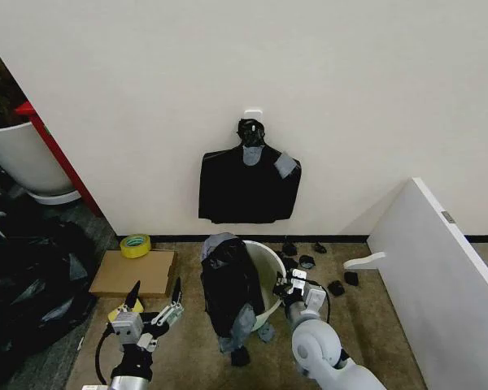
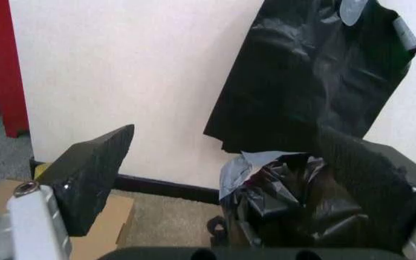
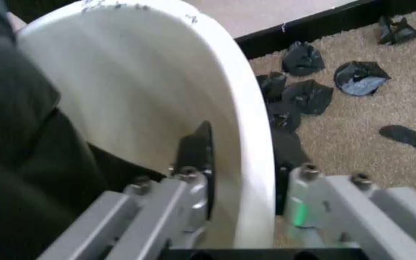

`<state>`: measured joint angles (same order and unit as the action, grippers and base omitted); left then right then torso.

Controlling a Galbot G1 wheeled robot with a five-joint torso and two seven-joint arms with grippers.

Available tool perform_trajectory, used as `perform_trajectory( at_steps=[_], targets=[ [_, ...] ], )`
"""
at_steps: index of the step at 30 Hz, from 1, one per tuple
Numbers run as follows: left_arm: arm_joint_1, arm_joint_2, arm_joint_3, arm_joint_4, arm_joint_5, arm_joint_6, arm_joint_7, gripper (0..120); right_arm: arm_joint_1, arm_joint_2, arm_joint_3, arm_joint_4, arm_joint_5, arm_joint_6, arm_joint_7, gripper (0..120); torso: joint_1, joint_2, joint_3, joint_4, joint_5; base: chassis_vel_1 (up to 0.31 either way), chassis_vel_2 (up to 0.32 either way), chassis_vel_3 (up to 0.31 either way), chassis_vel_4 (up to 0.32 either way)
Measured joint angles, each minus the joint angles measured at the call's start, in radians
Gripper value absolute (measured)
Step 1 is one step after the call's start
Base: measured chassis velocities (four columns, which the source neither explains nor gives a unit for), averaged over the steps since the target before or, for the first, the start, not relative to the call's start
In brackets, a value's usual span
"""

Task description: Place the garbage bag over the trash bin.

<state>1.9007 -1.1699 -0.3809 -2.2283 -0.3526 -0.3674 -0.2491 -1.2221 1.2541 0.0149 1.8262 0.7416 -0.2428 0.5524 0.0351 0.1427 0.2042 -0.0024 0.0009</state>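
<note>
The trash bin [image 1: 268,272] stands on the carpet near the wall. The right gripper [image 3: 240,181] is opening around its rim w/ one finger inside and one outside, prob. to let the bin go. The garbage bag [image 1: 230,288] hangs over the bin's left side only, so the mouth is approx. half covered. The left gripper [image 1: 155,302] waits just beside the bag, jaws wide apart and holding nothing, I think ready to take the loose plastic.

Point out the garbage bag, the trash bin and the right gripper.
garbage bag [image 1: 230,286]: head view, crinkled front.
trash bin [image 1: 270,268]: head view, inner wall.
right gripper [image 3: 242,184]: right wrist view, between fingers straddling the bin's rim.
</note>
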Motion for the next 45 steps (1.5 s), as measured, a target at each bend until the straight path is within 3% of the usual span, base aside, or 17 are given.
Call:
perform_trajectory(
  at_steps=[5,7,11,13,17,23,29,36,43,45],
  targets=[
    [-0.002,0.002,0.006,0.002,0.003,0.000,-0.001,100,-0.025,-0.012,0.007,0.034,-0.022,-0.001,0.002,39,0.000,0.000,0.000,-0.0001,-0.0002,0.000,0.000,0.000,0.000],
    [-0.003,0.002,0.008,0.002,0.004,0.000,-0.001,100,-0.029,-0.014,0.009,0.041,-0.026,-0.001,0.001,41,0.000,0.000,0.000,-0.0001,-0.0002,0.000,0.000,0.000,0.000],
    [-0.007,0.004,0.013,0.003,0.007,0.005,-0.002,100,-0.069,-0.049,0.038,0.121,-0.085,0.004,-0.002,62,0.000,0.000,0.000,-0.0002,-0.0003,0.000,0.000,0.000,0.000],
    [-0.007,0.004,0.013,0.004,0.008,0.005,-0.002,100,-0.076,-0.056,0.044,0.134,-0.101,0.007,-0.007,63,0.000,0.000,0.000,-0.0002,-0.0003,0.000,0.000,0.000,0.000],
    [-0.005,0.005,0.013,0.012,0.021,0.006,-0.003,100,-0.126,-0.117,0.087,0.228,-0.240,0.013,-0.077,84,0.000,0.000,0.000,-0.0004,-0.0002,0.000,0.000,0.000,0.000],
    [-0.001,0.001,0.015,0.022,0.041,0.006,-0.003,100,-0.123,-0.178,0.081,0.359,-0.235,-0.063,-0.172,99,0.000,0.000,0.000,-0.0002,-0.0004,0.000,0.000,0.000,0.000],
    [0.000,-0.001,0.023,0.030,0.062,0.015,-0.007,100,-0.033,-0.219,0.023,0.421,-0.067,-0.233,-0.236,100,0.000,0.000,0.000,-0.0001,-0.0003,0.000,0.000,0.000,0.000],
    [-0.008,-0.001,0.040,0.034,0.077,0.034,-0.015,100,0.088,-0.182,-0.059,0.303,-0.039,-0.281,-0.217,100,0.000,0.000,0.000,-0.0001,-0.0001,0.000,0.000,0.000,0.000],
    [-0.025,0.007,0.062,0.035,0.082,0.065,-0.024,100,0.148,-0.141,-0.112,0.239,-0.064,-0.332,-0.204,86,0.000,0.000,0.000,-0.0001,-0.0004,0.000,0.000,0.000,0.000],
    [-0.041,0.016,0.074,0.034,0.085,0.087,-0.031,100,0.158,-0.134,-0.127,0.216,-0.099,-0.337,-0.195,74,0.000,0.000,0.000,-0.0002,-0.0004,0.000,0.000,0.000,0.000]
  ],
)
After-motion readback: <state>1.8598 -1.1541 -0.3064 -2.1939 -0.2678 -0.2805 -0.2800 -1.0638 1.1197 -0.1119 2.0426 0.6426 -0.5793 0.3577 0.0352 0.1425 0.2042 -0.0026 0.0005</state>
